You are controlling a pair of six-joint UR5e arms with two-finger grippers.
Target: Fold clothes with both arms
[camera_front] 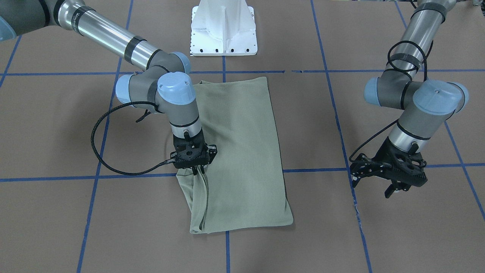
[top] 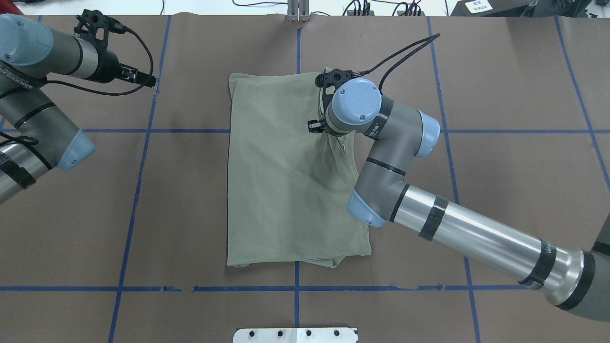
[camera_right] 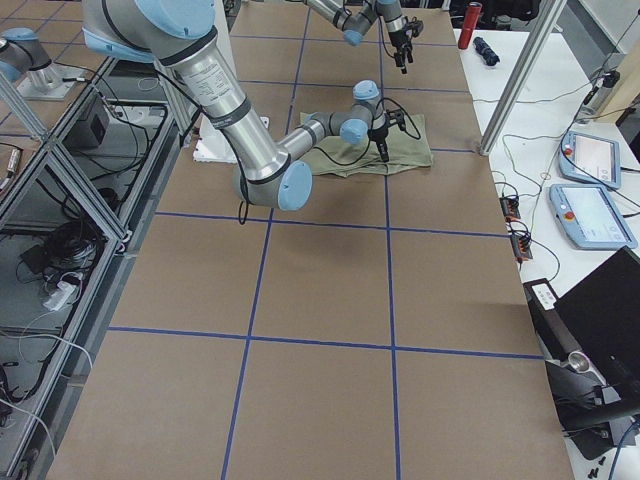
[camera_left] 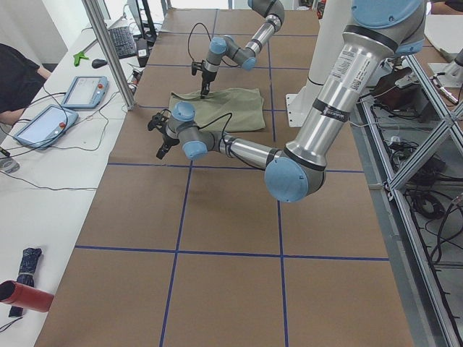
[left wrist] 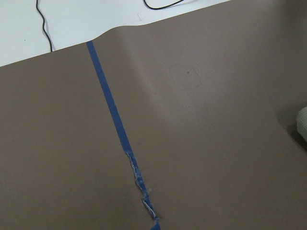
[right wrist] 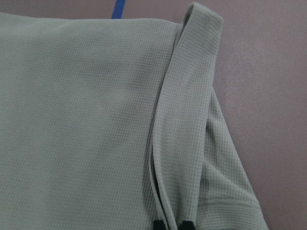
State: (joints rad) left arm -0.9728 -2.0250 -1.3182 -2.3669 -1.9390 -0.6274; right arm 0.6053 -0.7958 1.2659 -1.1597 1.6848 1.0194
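Observation:
The pale sage-green shirt (camera_front: 242,151) lies folded into a long rectangle in the middle of the brown table (camera_front: 379,235). My right gripper (camera_front: 199,172) points straight down over the shirt's far right edge (top: 333,143) and is closing on a narrow folded strip of cloth. In the right wrist view that strip (right wrist: 184,143) runs up between the two black fingertips (right wrist: 187,223). My left gripper (camera_front: 373,187) hangs open above bare table, well off to the shirt's side. The left wrist view shows mostly table, blue tape and a sliver of shirt (left wrist: 302,125).
The white pedestal (camera_front: 223,30) stands at the robot's side of the table. Blue tape lines (camera_front: 227,246) grid the brown surface. Beyond the far edge a white bench holds tablets (camera_left: 83,90) and cables, with a person's dark sleeve (camera_left: 14,79) beside it.

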